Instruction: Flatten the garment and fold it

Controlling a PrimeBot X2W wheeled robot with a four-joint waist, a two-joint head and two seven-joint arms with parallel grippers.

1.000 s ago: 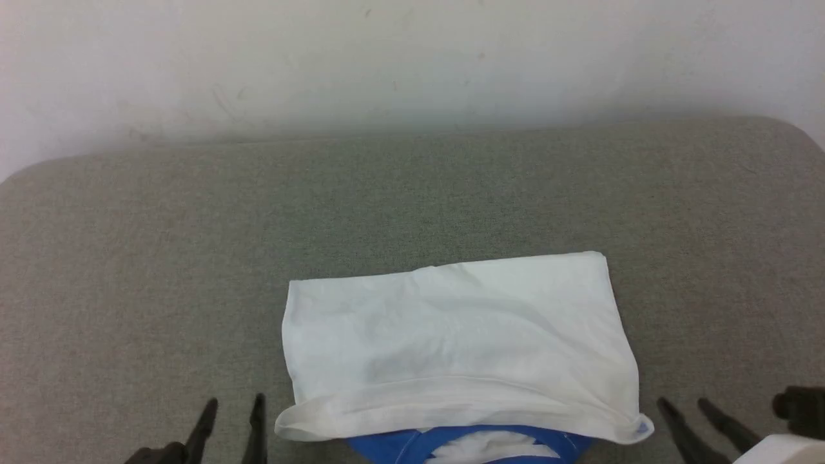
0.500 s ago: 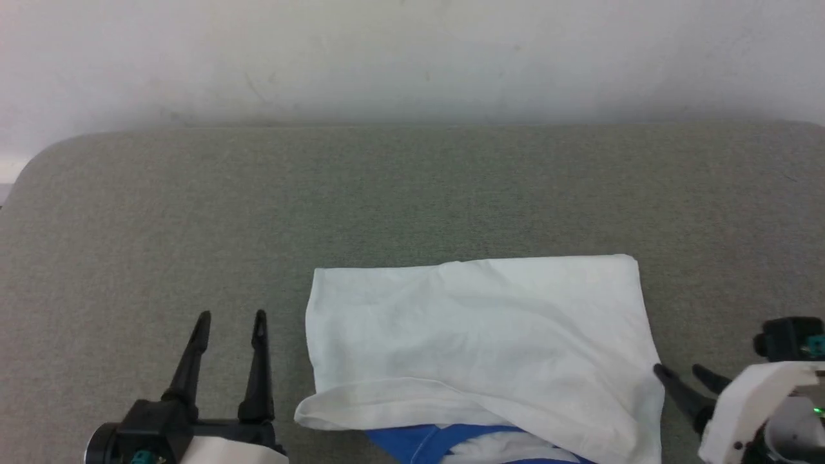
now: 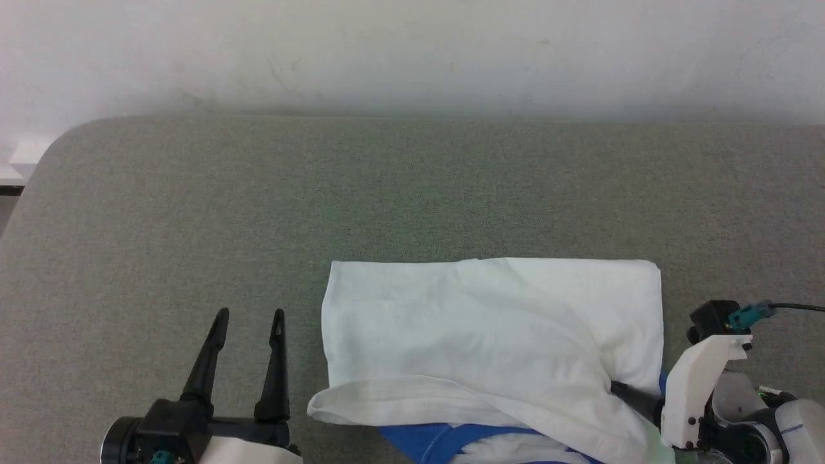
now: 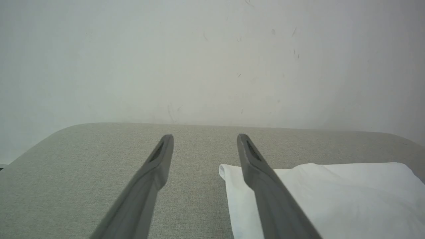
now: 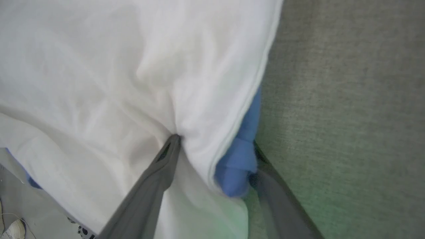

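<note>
**At the bench's [image 3: 412, 180] near edge, a grip being set**

Close to that near edge, right of the middle, the garment [image 3: 490, 322] lies folded white side up, with blue peeking out under its front hem. The right end effector [image 5: 214, 141] straddles its right-hand edge with jaws apart, one finger on the white cloth and the other beside the blue sleeve [image 5: 247, 132], probably to pinch both layers together. The left end effector [image 3: 250, 314] hovers open over bare bench just beside the garment's left edge. Nothing obstructs either arm, and the wall [image 3: 412, 51] stands well back.
</note>
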